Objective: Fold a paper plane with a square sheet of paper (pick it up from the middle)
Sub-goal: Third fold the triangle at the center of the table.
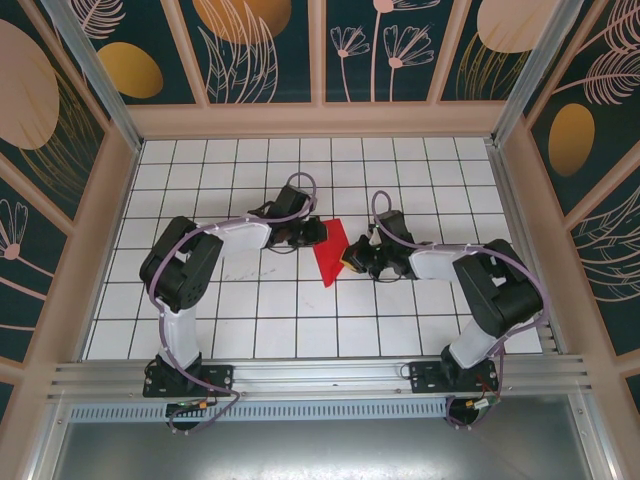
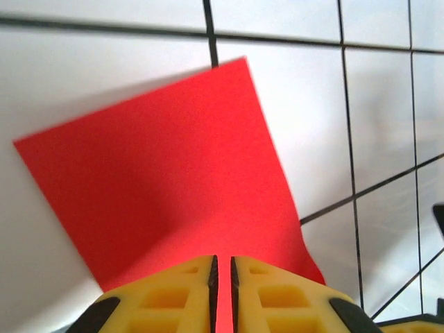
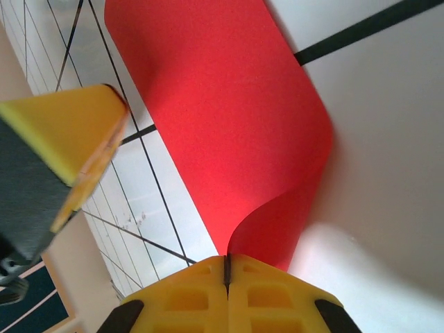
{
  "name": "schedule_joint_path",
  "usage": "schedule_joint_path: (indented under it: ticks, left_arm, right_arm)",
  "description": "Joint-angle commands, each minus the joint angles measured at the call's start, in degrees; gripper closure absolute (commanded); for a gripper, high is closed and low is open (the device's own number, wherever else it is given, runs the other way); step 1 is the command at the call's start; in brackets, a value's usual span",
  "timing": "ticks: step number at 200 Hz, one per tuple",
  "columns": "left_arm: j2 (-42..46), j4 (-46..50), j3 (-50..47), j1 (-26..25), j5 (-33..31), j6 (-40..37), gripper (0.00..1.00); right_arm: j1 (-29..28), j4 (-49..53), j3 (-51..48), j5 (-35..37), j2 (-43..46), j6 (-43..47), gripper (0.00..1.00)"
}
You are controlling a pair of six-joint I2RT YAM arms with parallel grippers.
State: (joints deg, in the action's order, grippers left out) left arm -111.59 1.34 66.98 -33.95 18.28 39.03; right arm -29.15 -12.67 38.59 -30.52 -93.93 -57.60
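The square sheet of paper [image 1: 328, 262] is bright red and lies mid-table between the two arms. In the right wrist view the paper [image 3: 222, 118] curls up off the white tiles, and my right gripper [image 3: 226, 258] is shut on its raised edge. In the left wrist view the paper [image 2: 166, 166] lies face-up. My left gripper [image 2: 222, 258] sits over its near edge, jaws a thin slit apart with red showing through and nothing pinched. From above, the left gripper [image 1: 318, 232] is at the sheet's upper left and the right gripper [image 1: 350, 258] at its right side.
The white grid-tiled table [image 1: 250, 310] is walled by wooden panels [image 1: 320, 120] at the back and sides. A metal rail [image 1: 320, 375] runs along the near edge by the arm bases. The left gripper's finger [image 3: 62, 132] hangs close beside the lifted paper.
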Motion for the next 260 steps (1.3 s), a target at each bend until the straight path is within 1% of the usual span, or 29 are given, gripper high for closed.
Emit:
schedule_joint_path:
  ticks: [1, 71, 105, 190, 201, 260]
  left_arm:
    - [0.37, 3.53, 1.62, 0.99, -3.68, -2.01, 0.83]
    - [-5.33, 5.79, 2.94, 1.16, -4.65, -1.91, 0.87]
    - [-5.73, 6.21, 2.63, 1.15, -5.45, -2.04, 0.87]
    - [-6.10, 6.13, 2.23, 1.13, -4.92, -2.28, 0.87]
    - [-6.10, 6.04, 2.11, 1.14, -4.92, -2.27, 0.87]
    - [-6.05, 5.86, 1.75, 1.10, -4.66, -2.34, 0.87]
  right_arm:
    - [-0.56, -0.50, 1.72, 1.70, -1.18, -1.03, 1.00]
    - [-1.88, -2.62, 4.65, -0.51, -4.93, -0.54, 1.00]
    - [-1.88, -2.98, 5.94, -0.50, -6.45, -0.21, 1.00]
    - [-1.86, -3.94, 8.20, 0.11, -9.94, 0.00, 1.00]
    - [-2.90, -3.73, 8.61, 0.01, -10.37, 0.35, 1.00]
    - [-3.80, 1.47, 11.48, 0.34, -11.93, 4.10, 1.00]
